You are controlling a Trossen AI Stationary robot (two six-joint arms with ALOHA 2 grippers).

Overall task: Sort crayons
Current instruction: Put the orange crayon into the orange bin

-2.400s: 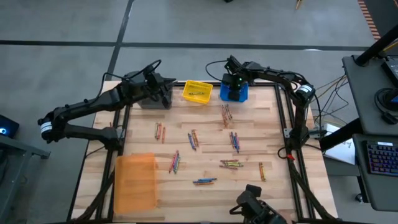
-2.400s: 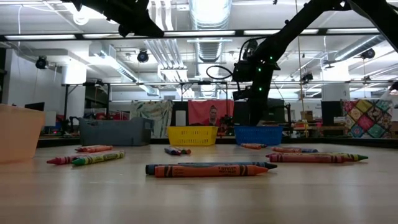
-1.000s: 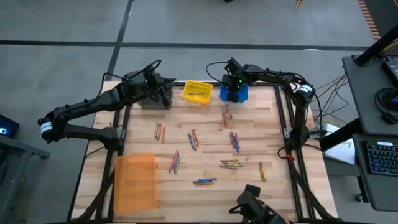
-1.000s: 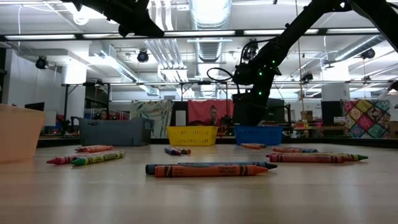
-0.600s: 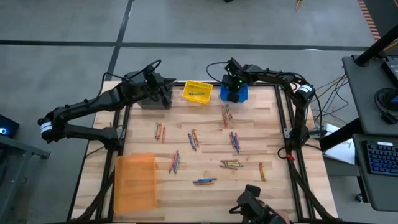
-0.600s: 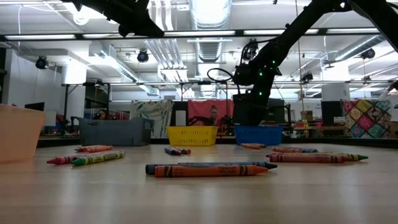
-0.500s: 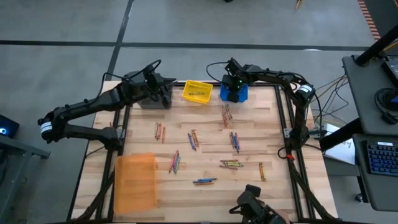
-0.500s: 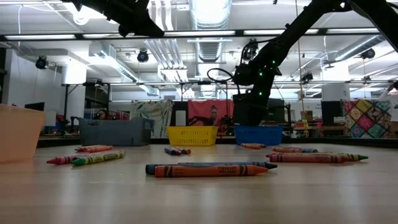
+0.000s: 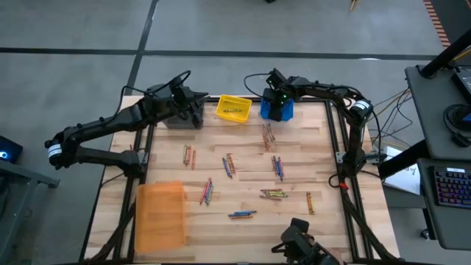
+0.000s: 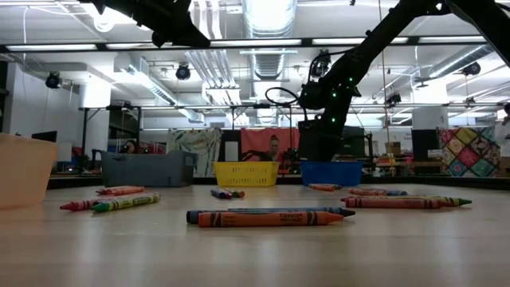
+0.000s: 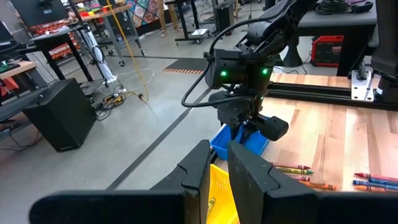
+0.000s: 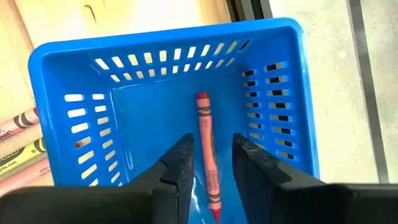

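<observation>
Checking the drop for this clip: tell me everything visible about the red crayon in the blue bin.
The red crayon is a thin wax stick in a red paper wrapper with dark print. It lies flat on the floor of the blue bin, a slotted plastic basket at the table's far edge. Nothing else shows in the bin. The right gripper hangs just above it, fingers parted either side and apparently clear of it.

High camera: up above, looks straight down, sees whole pale wooden slat table (image 9: 235, 173). Low camera: sits at table top, looks level across into room, crayons close. Left wrist camera: looks across table end, farther off. Right wrist camera: looks down, very close. All four share blue plastic slotted bin (image 9: 277, 109) (image 10: 331, 173) (image 11: 239, 142) (image 12: 168, 106).
</observation>
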